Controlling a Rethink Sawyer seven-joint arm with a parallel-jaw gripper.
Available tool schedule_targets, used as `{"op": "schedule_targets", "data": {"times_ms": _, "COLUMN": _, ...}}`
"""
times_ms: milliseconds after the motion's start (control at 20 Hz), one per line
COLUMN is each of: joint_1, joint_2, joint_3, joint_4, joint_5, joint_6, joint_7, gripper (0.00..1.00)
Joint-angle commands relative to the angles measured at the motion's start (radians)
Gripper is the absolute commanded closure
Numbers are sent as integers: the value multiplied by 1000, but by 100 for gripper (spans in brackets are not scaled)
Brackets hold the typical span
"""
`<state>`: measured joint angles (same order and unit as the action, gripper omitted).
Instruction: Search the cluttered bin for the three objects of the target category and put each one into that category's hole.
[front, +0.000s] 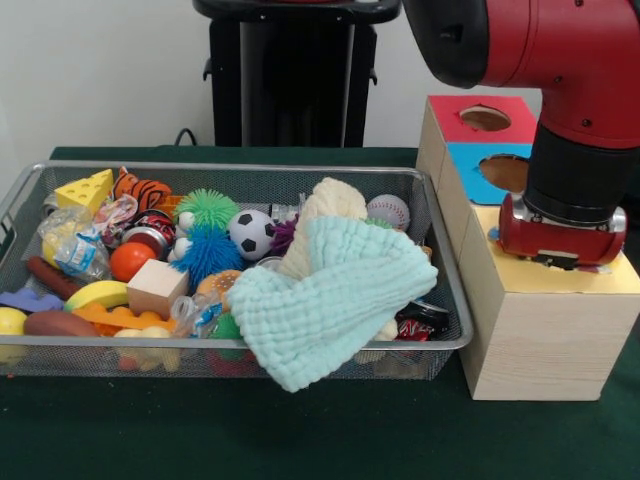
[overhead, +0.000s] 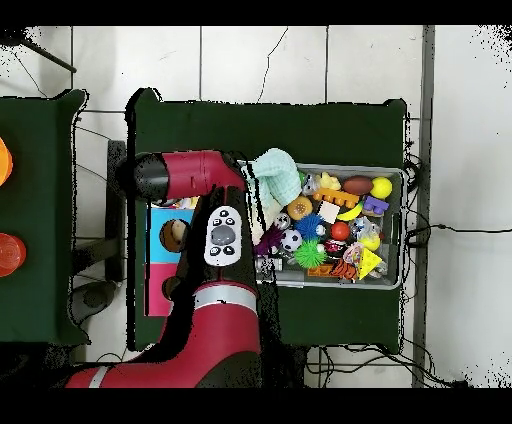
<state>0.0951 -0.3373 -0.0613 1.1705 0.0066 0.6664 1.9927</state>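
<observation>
- The bin (front: 440, 270), a wire mesh basket, sits on a dark green table (front: 300, 440), filled with small toys; just beside it stands a wooden box (front: 530, 330) whose top has red, blue and yellow panels, each with a hole.
- A mint-green cloth (front: 330, 300) drapes over the bin's near rim in the front view, with a cream cloth (front: 325, 205) behind it.
- The front view picks out a soccer ball (front: 251, 233), a baseball (front: 388, 211), a cheese wedge (front: 85, 190), a wooden cube (front: 157, 287), a blue spiky ball (front: 208, 250) and a green spiky ball (front: 207, 208).
- The red arm (front: 570, 60) hangs over the box's yellow panel there; its wrist hides the claw, so I cannot tell whether it is apart or together.
- The overhead view shows the arm (overhead: 215, 235) covering most of the box (overhead: 165, 235) and the bin's (overhead: 395, 175) edge nearest it, with the mint-green cloth (overhead: 280, 175) at one corner.
- Only overhead: a pale tiled floor (overhead: 300, 60), cables trailing on it, and a second green table (overhead: 35, 200) with orange things at its edge.
</observation>
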Motion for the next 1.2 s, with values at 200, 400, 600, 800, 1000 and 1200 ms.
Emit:
{"op": "schedule_targets", "data": {"times_ms": 200, "joint_1": -23, "joint_2": 145, "joint_3": 82, "joint_4": 66, "joint_5": 25, "joint_6": -230, "joint_7": 198, "gripper": 100}}
{"op": "schedule_targets", "data": {"times_ms": 400, "joint_1": -5, "joint_2": 134, "joint_3": 52, "joint_4": 66, "joint_5": 13, "joint_6": -202, "joint_7": 201, "gripper": 100}}
{"op": "schedule_targets", "data": {"times_ms": 600, "joint_1": 7, "joint_2": 108, "joint_3": 30, "joint_4": 62, "joint_5": 5, "joint_6": -138, "joint_7": 187, "gripper": 100}}
{"op": "schedule_targets", "data": {"times_ms": 800, "joint_1": 16, "joint_2": 81, "joint_3": 10, "joint_4": 44, "joint_5": -13, "joint_6": -82, "joint_7": 156, "gripper": 100}}
{"op": "schedule_targets", "data": {"times_ms": 1000, "joint_1": 22, "joint_2": 48, "joint_3": -11, "joint_4": 57, "joint_5": -19, "joint_6": -51, "joint_7": 152, "gripper": 100}}
{"op": "schedule_targets", "data": {"times_ms": 1200, "joint_1": 6, "joint_2": 23, "joint_3": 3, "joint_4": 97, "joint_5": -13, "joint_6": -69, "joint_7": 139, "gripper": 100}}
